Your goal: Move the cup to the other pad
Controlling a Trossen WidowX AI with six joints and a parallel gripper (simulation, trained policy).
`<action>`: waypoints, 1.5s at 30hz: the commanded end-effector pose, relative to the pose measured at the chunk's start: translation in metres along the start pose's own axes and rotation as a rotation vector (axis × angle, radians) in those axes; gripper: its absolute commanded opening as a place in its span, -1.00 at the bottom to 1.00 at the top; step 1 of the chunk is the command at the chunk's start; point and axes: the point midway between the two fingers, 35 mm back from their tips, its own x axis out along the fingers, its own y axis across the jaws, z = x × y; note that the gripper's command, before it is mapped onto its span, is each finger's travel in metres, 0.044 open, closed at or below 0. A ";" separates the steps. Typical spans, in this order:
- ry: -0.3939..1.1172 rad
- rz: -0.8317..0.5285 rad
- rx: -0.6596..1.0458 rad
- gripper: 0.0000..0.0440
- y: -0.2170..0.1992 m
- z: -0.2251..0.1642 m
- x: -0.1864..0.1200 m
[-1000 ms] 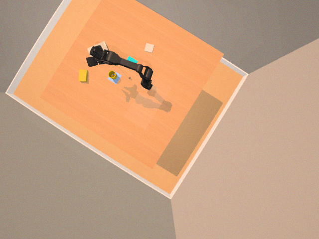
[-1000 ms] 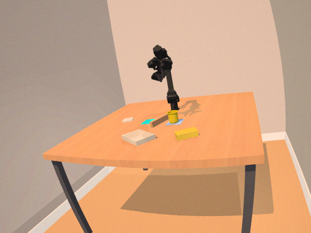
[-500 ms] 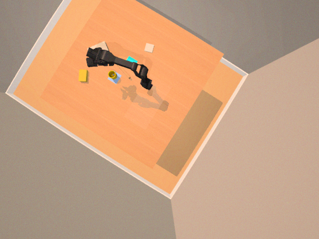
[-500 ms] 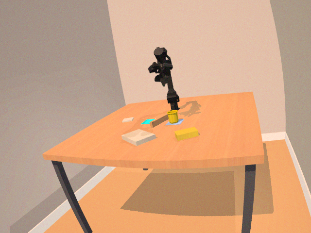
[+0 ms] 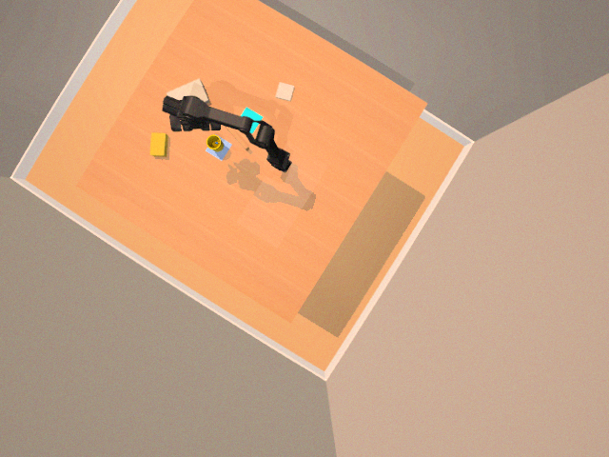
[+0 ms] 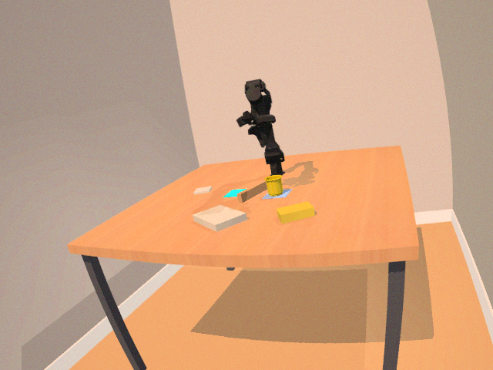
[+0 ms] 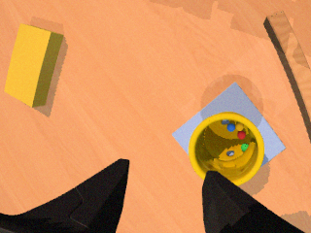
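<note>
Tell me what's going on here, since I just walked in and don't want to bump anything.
A black robot arm is reaching over the table, with its tool open and holding nothing. The yellow cup stands upright on the blue pad, with coloured marbles inside. The cyan pad has no cup on it, so the move to the other pad seems still to be done.

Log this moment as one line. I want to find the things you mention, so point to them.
gripper point(image 5: 195, 127) point(image 7: 166, 175): open, above table | yellow cup point(image 5: 213, 143) point(image 6: 274, 186) point(image 7: 226, 149): upright on blue pad point(image 5: 224, 152) point(image 6: 283, 193) point(image 7: 235, 97), ungripped | marbles point(image 7: 238, 135): inside | cyan pad point(image 5: 251, 114) point(image 6: 235, 193): cupless
</note>
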 end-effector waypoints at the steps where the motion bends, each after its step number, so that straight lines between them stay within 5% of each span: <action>1: 0.012 -0.053 0.013 -0.28 -0.006 -0.002 0.007; 21: 0.086 -0.365 0.051 -0.23 -0.047 -0.017 0.057; 45: 0.102 -0.518 0.061 -0.10 -0.085 -0.031 0.124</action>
